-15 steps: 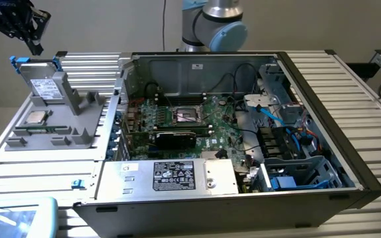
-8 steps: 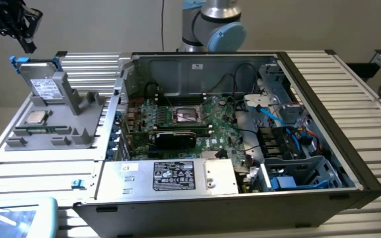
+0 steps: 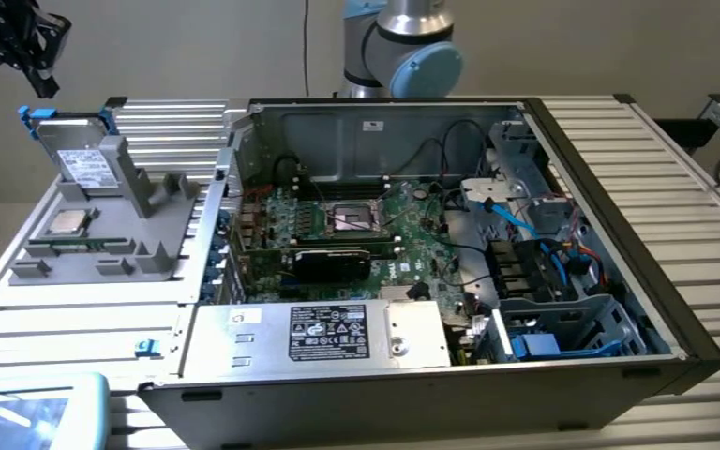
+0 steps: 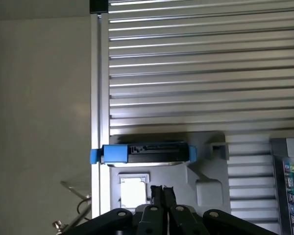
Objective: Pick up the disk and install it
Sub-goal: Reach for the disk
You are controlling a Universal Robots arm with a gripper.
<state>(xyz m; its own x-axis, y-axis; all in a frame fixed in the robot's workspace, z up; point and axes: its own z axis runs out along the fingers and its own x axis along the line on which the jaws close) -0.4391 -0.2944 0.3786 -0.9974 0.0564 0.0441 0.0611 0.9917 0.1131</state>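
Observation:
The disk (image 3: 82,150) stands on edge in a grey holder (image 3: 123,230) on the slatted table, at the exterior view's left. Its blue carrier bracket (image 3: 65,117) runs along the top. My gripper (image 3: 42,86) hangs above and a little to the left of it, well clear of the disk. Looking down from the wrist, the disk (image 4: 144,152) appears edge-on, with blue ends and a dark top edge. The black fingers (image 4: 157,198) are pressed together with nothing between them, and my gripper (image 4: 162,193) is shut.
A small square CPU chip (image 3: 67,223) lies in the same holder near the disk. An open computer case (image 3: 435,234) fills the middle, with a silver box with a black label (image 3: 329,333) at its front and a drive cage (image 3: 561,328) at its right.

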